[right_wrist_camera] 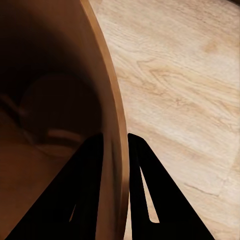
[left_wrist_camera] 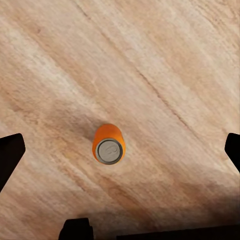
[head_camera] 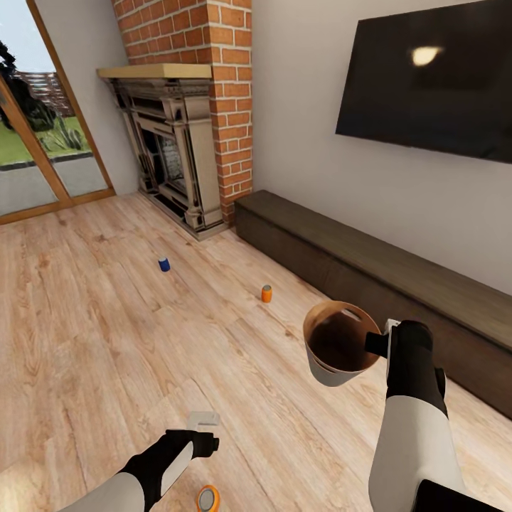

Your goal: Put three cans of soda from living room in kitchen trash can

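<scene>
We count three soda cans on the floor: two orange, one (head_camera: 267,293) out in the room and one (head_camera: 208,498) close to our base, the latter also seen from above at the left wrist (left_wrist_camera: 108,143), and one blue can (head_camera: 164,264) nearer the fireplace. We count one bin (head_camera: 340,343), its brown wall also showing at the right wrist (right_wrist_camera: 75,90). There is one fireplace (head_camera: 174,149), one TV (head_camera: 434,78) and one long bench (head_camera: 384,277). Our two arms show, with one gripper each, left (head_camera: 203,442) and right (head_camera: 378,344).
</scene>
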{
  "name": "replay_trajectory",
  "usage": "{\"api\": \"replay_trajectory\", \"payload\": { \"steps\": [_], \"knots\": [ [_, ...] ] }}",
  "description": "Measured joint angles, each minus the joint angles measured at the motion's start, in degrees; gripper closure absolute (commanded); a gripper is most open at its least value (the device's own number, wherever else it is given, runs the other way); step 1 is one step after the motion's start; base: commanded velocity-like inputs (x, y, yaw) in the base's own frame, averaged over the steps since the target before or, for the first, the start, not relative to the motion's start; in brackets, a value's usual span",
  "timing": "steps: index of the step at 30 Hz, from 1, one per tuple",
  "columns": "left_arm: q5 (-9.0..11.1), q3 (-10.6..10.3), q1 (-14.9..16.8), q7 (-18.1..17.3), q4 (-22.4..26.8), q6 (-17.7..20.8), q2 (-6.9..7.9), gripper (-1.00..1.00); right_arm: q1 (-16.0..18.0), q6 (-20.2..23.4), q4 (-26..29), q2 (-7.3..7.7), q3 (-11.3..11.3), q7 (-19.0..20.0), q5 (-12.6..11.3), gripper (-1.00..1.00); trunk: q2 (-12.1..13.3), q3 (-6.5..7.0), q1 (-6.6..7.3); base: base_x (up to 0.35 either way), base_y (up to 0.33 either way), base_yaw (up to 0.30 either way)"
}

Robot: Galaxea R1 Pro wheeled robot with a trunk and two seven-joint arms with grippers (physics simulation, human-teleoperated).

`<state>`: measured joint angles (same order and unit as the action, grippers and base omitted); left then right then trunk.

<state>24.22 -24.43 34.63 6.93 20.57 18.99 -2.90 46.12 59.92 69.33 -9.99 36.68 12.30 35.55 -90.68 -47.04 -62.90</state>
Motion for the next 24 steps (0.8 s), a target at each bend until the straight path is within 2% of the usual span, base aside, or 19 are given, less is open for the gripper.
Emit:
{"api": "replay_trajectory", "payload": {
  "steps": [17,24],
  "knots": [
    [0.0,0.1,0.0,0.0,-0.1,0.6,-0.01,-1.00,0.0,0.0,-0.1,0.00,0.0,0.0,0.0,1.00,-6.8,-3.05,-3.73,0.000,0.000,0.000],
    [0.1,0.2,-0.1,0.0,-0.1,0.5,0.00,-1.00,0.0,0.0,-0.2,0.00,0.0,0.0,-0.1,1.00,-6.8,-3.06,-3.74,0.000,0.000,0.000]
  ]
}}
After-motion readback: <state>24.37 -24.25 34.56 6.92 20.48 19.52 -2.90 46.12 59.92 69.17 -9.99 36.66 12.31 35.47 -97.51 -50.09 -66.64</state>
